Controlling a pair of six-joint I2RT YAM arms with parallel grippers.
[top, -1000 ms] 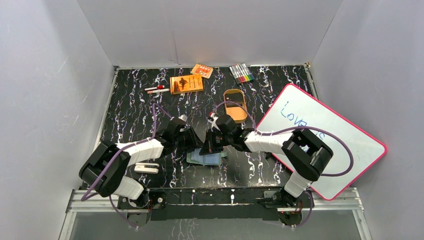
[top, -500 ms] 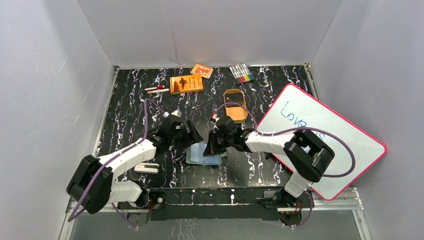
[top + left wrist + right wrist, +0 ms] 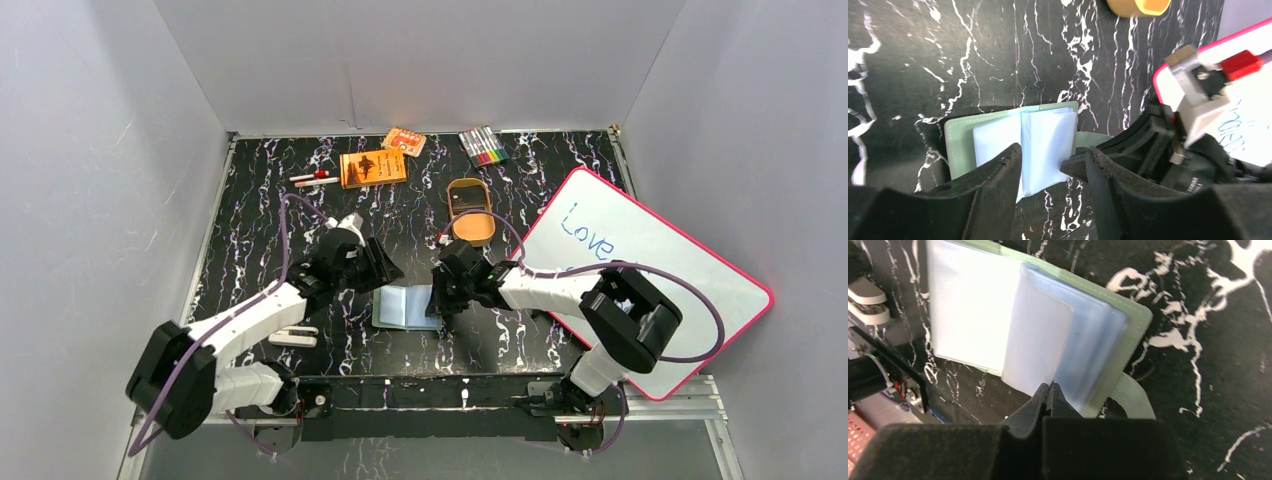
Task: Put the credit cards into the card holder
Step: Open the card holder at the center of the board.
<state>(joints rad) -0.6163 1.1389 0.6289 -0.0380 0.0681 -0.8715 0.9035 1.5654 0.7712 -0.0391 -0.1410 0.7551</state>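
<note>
Sage-green card holder [image 3: 404, 307] lies open and flat, pale inside up, lower centre of top view. Left gripper [image 3: 1048, 159] half open, empty, just upper left of it. Right gripper [image 3: 1050, 386] pinched closed at its right edge.

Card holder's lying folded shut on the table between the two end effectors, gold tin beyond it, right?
Not quite. The card holder is lying open, not folded shut; the left wrist view shows its pale blue sleeves spread out. It does lie on the table between the left end effector and right end effector, gold tin beyond it.
</note>
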